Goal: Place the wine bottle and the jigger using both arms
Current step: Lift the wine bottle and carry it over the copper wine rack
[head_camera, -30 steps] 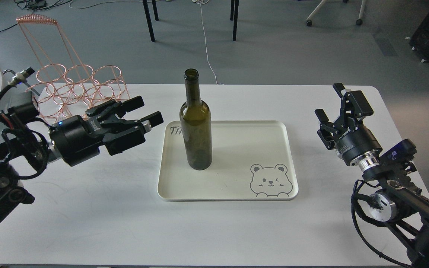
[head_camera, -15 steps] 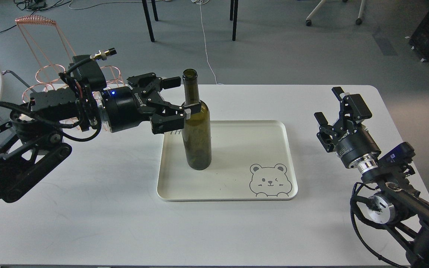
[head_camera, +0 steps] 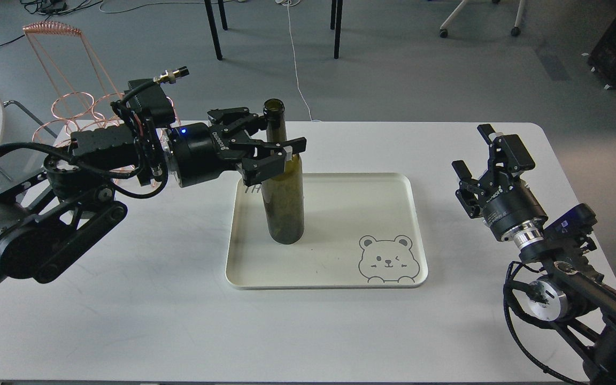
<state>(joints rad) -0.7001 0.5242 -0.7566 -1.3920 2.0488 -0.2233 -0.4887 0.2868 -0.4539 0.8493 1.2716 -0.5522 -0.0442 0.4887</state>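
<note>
The dark olive-green wine bottle (head_camera: 284,198) stands upright on the left part of the cream tray (head_camera: 416,224). My left gripper (head_camera: 277,133) reaches in from the left at the height of the bottle's neck. Its fingers are closed on the neck, one behind it and one in front. My right gripper (head_camera: 474,149) is open and empty above the table's right side, well clear of the tray. The jigger is not in view.
A copper wire rack (head_camera: 81,109) stands at the table's back left, behind my left arm. The tray has a bear drawing (head_camera: 389,259) in its near right corner. The white table (head_camera: 153,299) ends at a rounded corner at the far right.
My left gripper has swung to the right from the table's left side to the bottle's neck, and now grips it. The bottle and my right arm have barely moved.
</note>
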